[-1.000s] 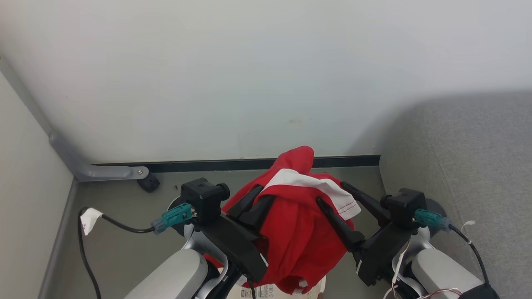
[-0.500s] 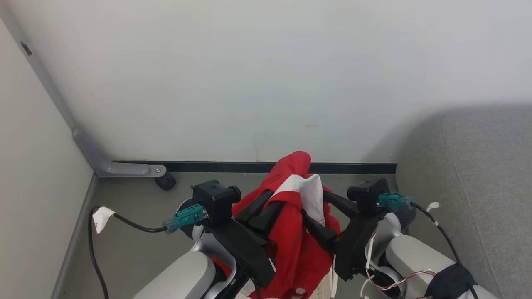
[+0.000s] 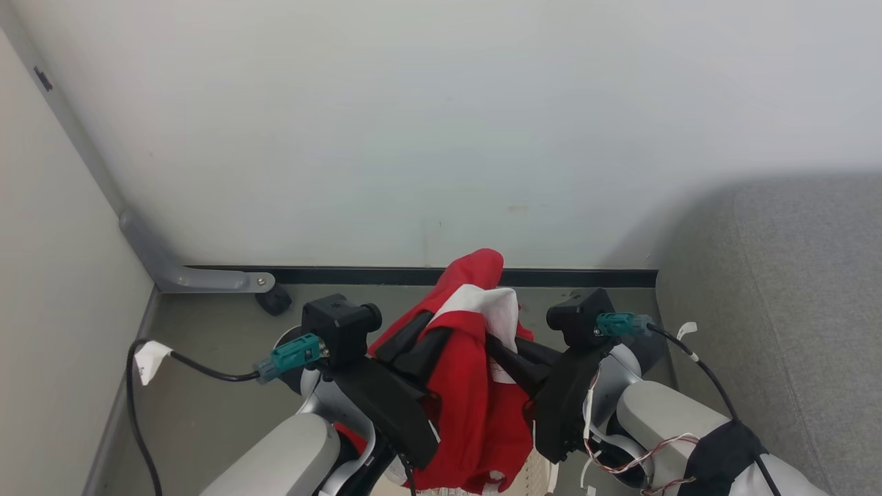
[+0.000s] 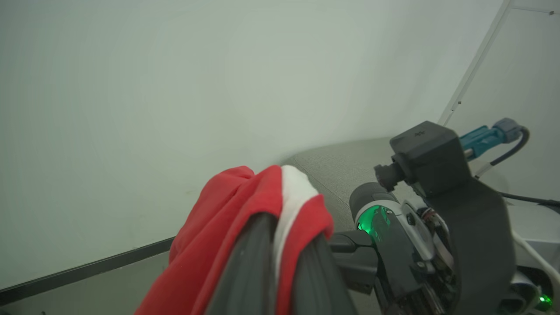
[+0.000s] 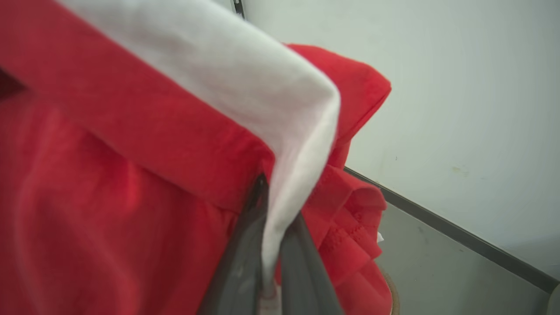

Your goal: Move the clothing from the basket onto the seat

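The red clothing (image 3: pixel 468 393) with its white stripe hangs bunched in the air between my two grippers, above the basket (image 3: pixel 539 475), of which a cream perforated bit shows at the bottom edge. My left gripper (image 3: pixel 437 324) is shut on a red fold of it; the left wrist view shows the cloth (image 4: pixel 227 210) draped over that gripper (image 4: pixel 284 227). My right gripper (image 3: pixel 497 348) is shut on the white-striped part, and in the right wrist view the white band (image 5: pixel 280 144) runs down between its fingers (image 5: pixel 273 205). The grey seat (image 3: pixel 792 310) lies to the right.
A pale wall with a black skirting strip (image 3: pixel 344 275) stands close ahead. A side panel with a grey bracket (image 3: pixel 186 279) closes the left. Grey floor (image 3: pixel 207 399) lies below, with a black cable (image 3: pixel 200 375) trailing from my left wrist.
My right gripper has swung left toward the left gripper and shut on the white-striped part of the clothing. The left gripper keeps its hold. The camera shifted slightly.
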